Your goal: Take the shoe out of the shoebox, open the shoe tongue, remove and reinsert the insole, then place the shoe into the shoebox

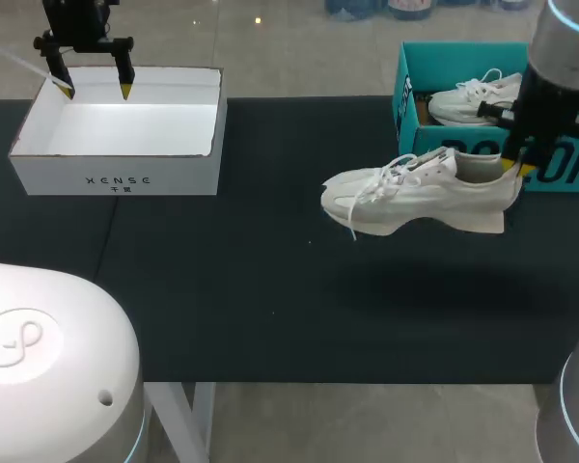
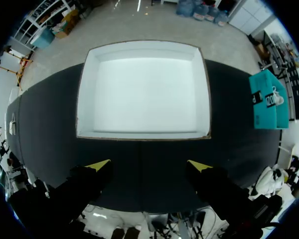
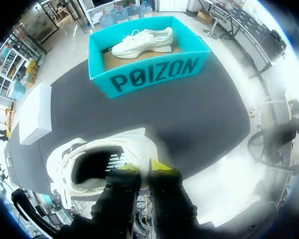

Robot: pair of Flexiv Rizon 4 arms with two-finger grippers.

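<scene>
Step in hand: taking the shoe out, late stage by my read.

- Your right end effector [image 1: 514,172] is clenched on the heel of the white shoe [image 1: 420,198]. The right wrist view shows the two yellow tips close together at the heel collar, apparently one inside and one outside.
- The shoe hangs clear of the bench [image 1: 270,289], toe pointing toward your left and a shadow under it. It sits just in front of the teal shoebox [image 1: 405,101] and is not in it.
- A second shoe [image 1: 473,99] lies inside that shoebox.
- Your left end effector [image 1: 96,92] is released, fingers spread and holding nothing. It hovers over the near rim of the white box [image 1: 116,180], which looks empty, well apart from the shoe.

Next move, as I judge it:
- Bring the shoe down sole-first onto open bench, nearer the middle where both arms can reach.
- Keep the heel grip until the sole is fully seated, because a heel-only hold may let the toe sag or swing.
- The tongue then needs your left arm, so it must come across from the white box.
- Watch that the loose laces don't snag.
</scene>
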